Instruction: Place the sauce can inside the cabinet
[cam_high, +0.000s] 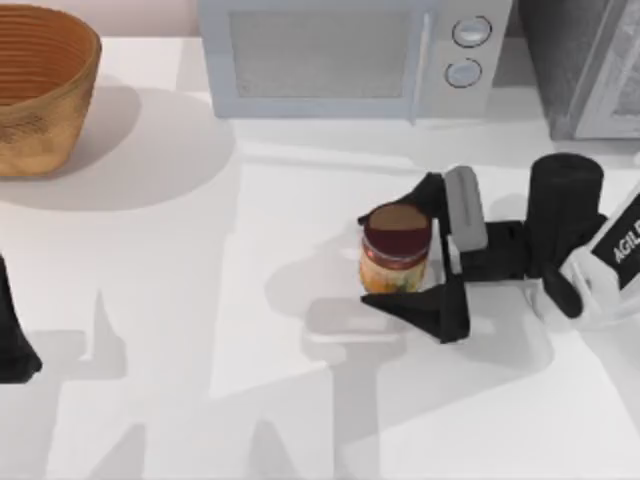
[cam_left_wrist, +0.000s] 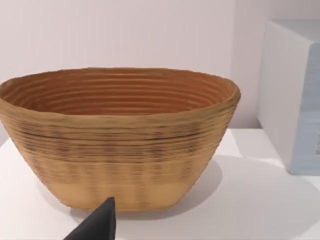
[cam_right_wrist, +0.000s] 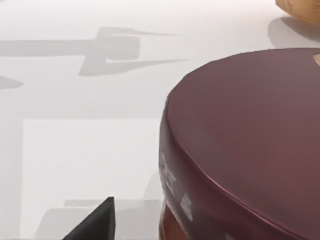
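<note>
Right end effector (cam_high: 412, 250) straddles the can (cam_high: 396, 248) on the table (cam_high: 250, 330), fingers spread either side, not yet clenched, to grip its label; cabinet (cam_high: 585, 60) behind-right; left arm parked at left edge.

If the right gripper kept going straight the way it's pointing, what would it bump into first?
The sauce can. The right gripper points toward the top view's left with its fingers open either side of the can, so its palm would probably meet the can first.

The sauce can (cam_high: 396, 250) has a dark maroon top and a yellow-orange label with red and green marks. The basket (cam_high: 40, 85) is ribbed tan-orange, the microwave (cam_high: 340, 55) white, the cabinet (cam_high: 575, 60) speckled dark grey.
</note>
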